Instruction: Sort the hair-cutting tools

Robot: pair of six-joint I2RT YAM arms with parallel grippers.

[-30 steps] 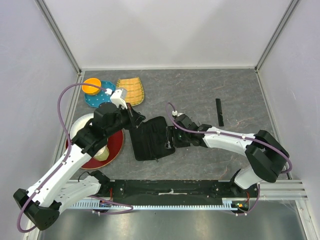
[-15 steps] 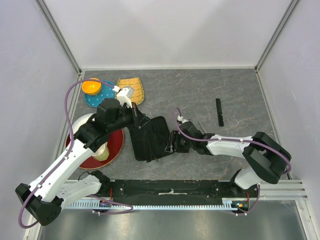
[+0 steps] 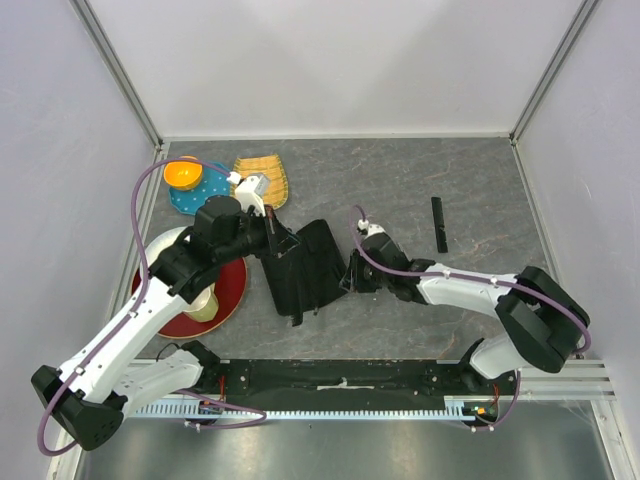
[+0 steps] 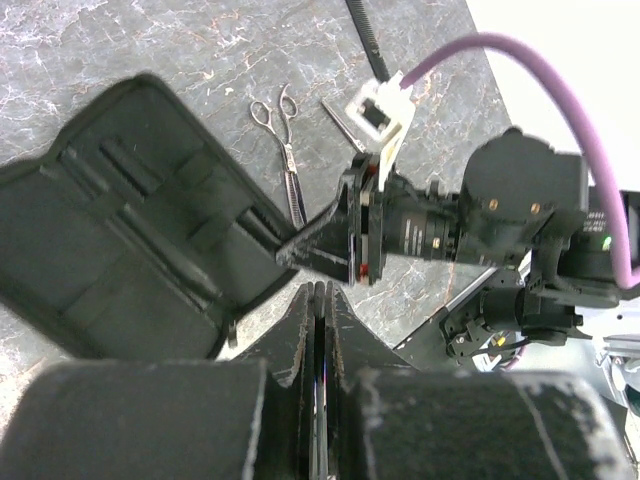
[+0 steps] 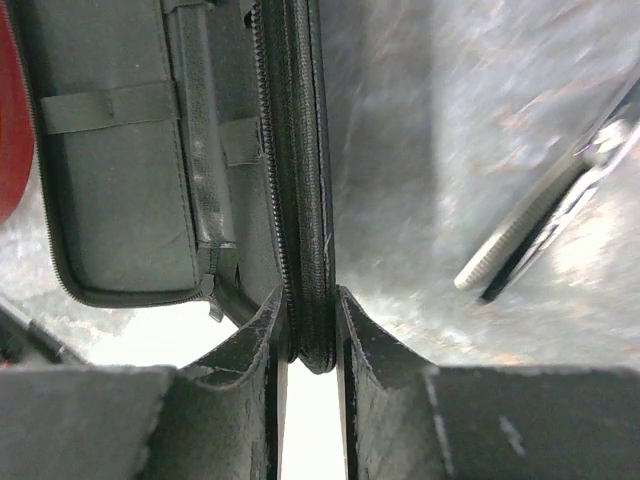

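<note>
We note dark grey marbled tabletop (image 3: 400,190), pale veins across it. Plain white back wall (image 3: 330,60); left wall (image 3: 60,150) and right wall (image 3: 590,150) same, faint lilac cast. Aluminium posts (image 3: 120,75) run up rear corners. Slotted metal rail (image 3: 560,375) along near edge; beyond it brushed metal sheet (image 3: 400,450). Light even, soft, shadows weak. We see no window.

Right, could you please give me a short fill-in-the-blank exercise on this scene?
1. The black zip case is ____, its inner straps showing.
2. The right gripper is shut on the zipped edge of the ____.
3. The comb lies on the table, held by ____ gripper.
Missing words: open; case; neither.
</note>
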